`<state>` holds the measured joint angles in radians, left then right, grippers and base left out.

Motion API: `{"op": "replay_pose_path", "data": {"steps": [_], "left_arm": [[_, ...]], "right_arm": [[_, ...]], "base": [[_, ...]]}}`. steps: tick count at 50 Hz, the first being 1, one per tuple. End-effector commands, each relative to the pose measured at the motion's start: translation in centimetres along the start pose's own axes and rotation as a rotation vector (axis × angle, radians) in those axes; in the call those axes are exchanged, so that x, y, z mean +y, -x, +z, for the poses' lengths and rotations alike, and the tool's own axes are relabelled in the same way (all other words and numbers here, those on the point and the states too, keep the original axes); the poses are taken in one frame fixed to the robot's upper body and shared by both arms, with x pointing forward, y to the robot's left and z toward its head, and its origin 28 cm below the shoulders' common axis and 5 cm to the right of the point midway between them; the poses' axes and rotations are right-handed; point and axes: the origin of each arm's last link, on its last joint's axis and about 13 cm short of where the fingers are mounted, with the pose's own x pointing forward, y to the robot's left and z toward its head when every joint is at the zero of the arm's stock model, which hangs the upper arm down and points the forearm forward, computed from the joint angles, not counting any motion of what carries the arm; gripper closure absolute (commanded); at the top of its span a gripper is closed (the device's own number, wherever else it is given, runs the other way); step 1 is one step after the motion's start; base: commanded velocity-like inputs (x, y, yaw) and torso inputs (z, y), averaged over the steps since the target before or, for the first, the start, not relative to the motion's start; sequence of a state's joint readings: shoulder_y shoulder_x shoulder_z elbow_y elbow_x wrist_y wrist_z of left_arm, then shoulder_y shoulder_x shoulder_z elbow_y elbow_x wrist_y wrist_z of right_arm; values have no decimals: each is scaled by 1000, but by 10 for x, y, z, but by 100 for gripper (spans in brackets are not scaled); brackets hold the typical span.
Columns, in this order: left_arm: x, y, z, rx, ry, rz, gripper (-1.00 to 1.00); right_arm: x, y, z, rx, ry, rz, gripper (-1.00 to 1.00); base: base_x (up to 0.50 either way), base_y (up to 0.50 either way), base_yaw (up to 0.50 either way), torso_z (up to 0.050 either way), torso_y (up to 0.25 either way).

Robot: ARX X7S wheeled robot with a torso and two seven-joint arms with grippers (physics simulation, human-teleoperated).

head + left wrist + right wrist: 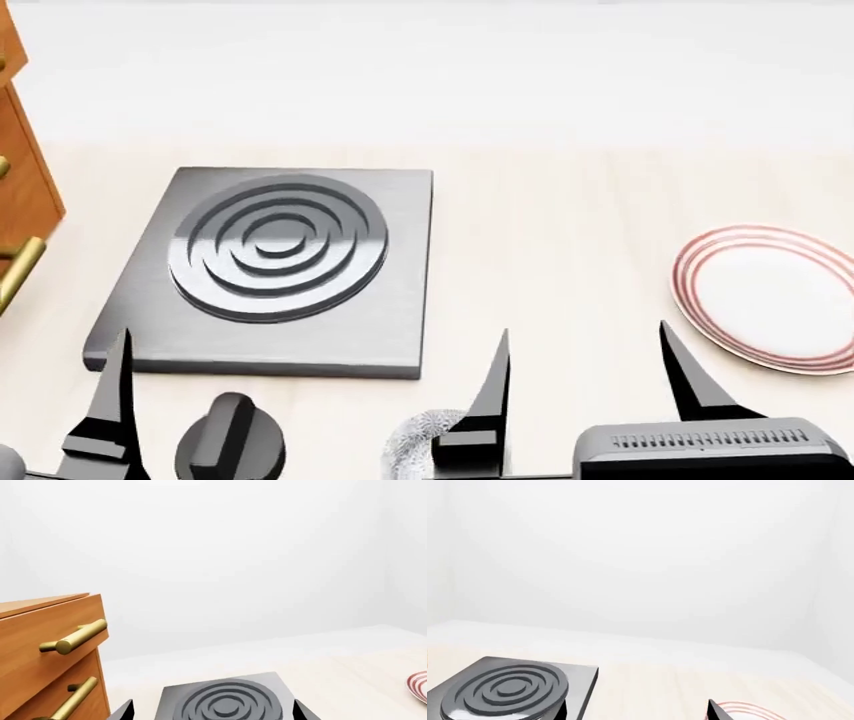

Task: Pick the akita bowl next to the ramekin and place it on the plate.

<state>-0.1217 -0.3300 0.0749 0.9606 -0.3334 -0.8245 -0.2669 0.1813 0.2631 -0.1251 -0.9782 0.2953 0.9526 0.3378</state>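
A grey-and-white speckled akita bowl (408, 446) shows only partly at the head view's bottom edge, just left of the base of my right gripper's left finger. The ramekin is out of view, so I cannot tell which akita bowl this is. The white plate with red rings (767, 300) lies at the right and also shows as the plate (419, 687) and the plate (754, 711). My right gripper (583, 330) is open and empty above the counter, between stove and plate; the right gripper (636, 703) holds nothing. My left gripper (213, 703) is open and empty, facing the burner.
A grey stove slab with a ringed burner (274, 250) lies left of centre, its black knob (230, 440) in front. A wooden drawer cabinet with brass handles (47, 645) stands at the far left. One left finger (114, 400) rises near the slab's front left corner.
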Motion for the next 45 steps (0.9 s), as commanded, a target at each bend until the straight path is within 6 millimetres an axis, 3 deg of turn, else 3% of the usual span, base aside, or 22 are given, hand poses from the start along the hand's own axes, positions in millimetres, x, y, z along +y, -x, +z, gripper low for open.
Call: {"op": "replay_pose_path", "data": {"steps": [1, 24, 45], "left_arm": [[0, 0, 0, 2, 1, 2, -100], [0, -1, -1, 6, -2, 3, -100], [0, 0, -3, 16, -8, -6, -100]], "right_arm": [[0, 0, 0, -1, 0, 1, -100], [2, 0, -1, -2, 7, 11, -100], [1, 1, -4, 6, 11, -1, -100]], "base": [[383, 0, 0, 0, 0], [383, 0, 0, 0, 0], [0, 0, 0, 0, -31]]}}
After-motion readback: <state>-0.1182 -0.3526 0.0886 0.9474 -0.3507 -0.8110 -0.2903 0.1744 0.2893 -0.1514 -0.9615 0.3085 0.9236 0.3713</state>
